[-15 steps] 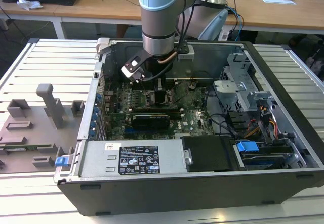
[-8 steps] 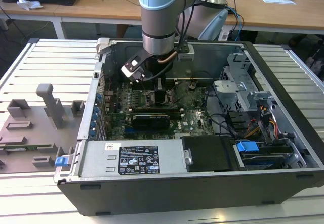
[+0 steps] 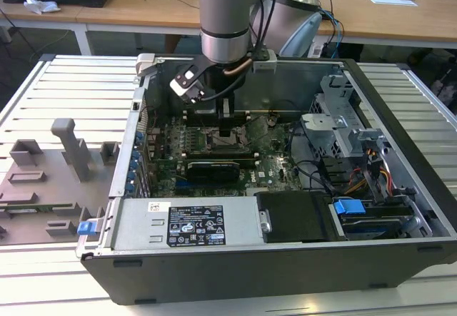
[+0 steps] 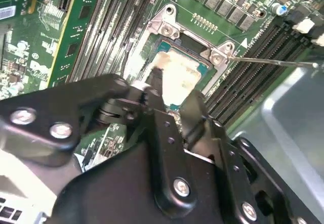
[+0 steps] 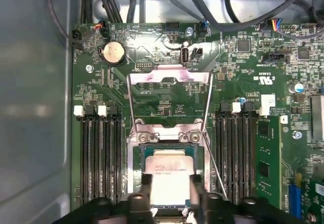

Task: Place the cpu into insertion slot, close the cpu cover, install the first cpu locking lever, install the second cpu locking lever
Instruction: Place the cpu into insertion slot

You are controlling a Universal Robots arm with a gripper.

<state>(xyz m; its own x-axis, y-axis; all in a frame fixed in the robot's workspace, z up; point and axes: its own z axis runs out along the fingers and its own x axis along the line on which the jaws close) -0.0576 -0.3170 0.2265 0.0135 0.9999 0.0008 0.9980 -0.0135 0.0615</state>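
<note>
Cpu [image 5: 168, 176] seems to sit flat in the insertion slot [image 5: 135, 168] in the first wrist view; the gripper [image 5: 171, 187] is open around it, one finger on each side; the cpu cover [image 5: 169, 76] stands tipped back and open, so nothing blocks the way; in the exterior view the arm reaches down just above the frame's middle, inside the computer case [image 3: 285, 273].
</note>
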